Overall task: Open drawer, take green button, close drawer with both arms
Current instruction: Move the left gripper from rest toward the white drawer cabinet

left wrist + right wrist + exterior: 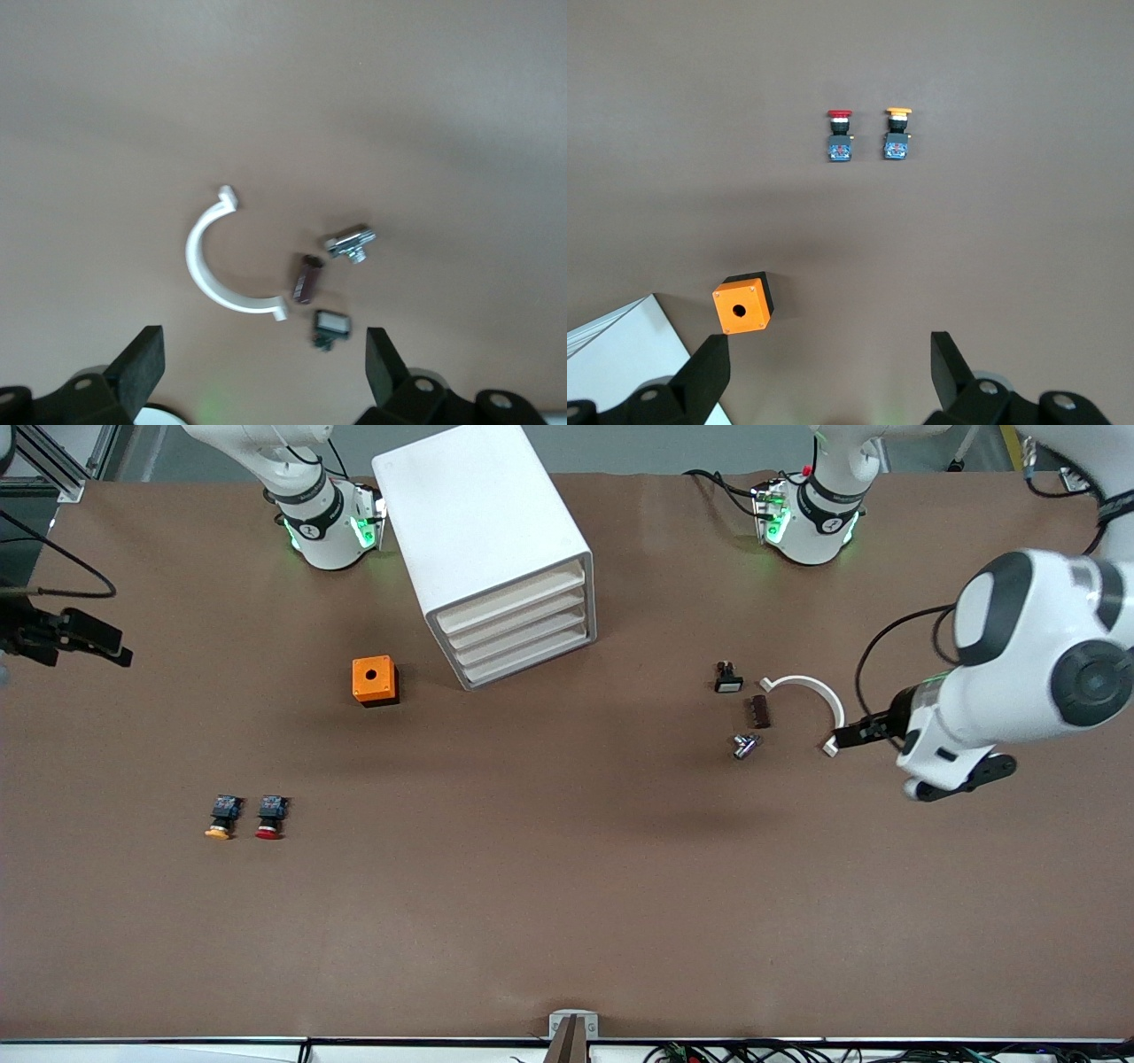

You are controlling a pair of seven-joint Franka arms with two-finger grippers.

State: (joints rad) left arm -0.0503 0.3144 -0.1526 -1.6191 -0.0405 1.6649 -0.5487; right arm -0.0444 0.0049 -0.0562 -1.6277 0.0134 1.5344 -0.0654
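Observation:
The white cabinet (483,531) stands between the two arm bases, and its four alike drawers (518,624) are all shut. A corner of the cabinet shows in the right wrist view (620,354). The green-capped button is hidden. My left gripper (850,735) is open and empty in the air beside a white half ring (802,691), toward the left arm's end of the table; its open fingers (146,363) show in the left wrist view. My right gripper (106,642) is open and empty in the air at the right arm's end; its fingers (709,372) show in the right wrist view.
An orange box with a hole (375,680) (742,303) sits beside the cabinet. A yellow-capped button (220,817) (897,133) and a red-capped button (270,817) (840,135) lie nearer the front camera. Three small parts (759,711) (307,278) lie beside the half ring (208,266).

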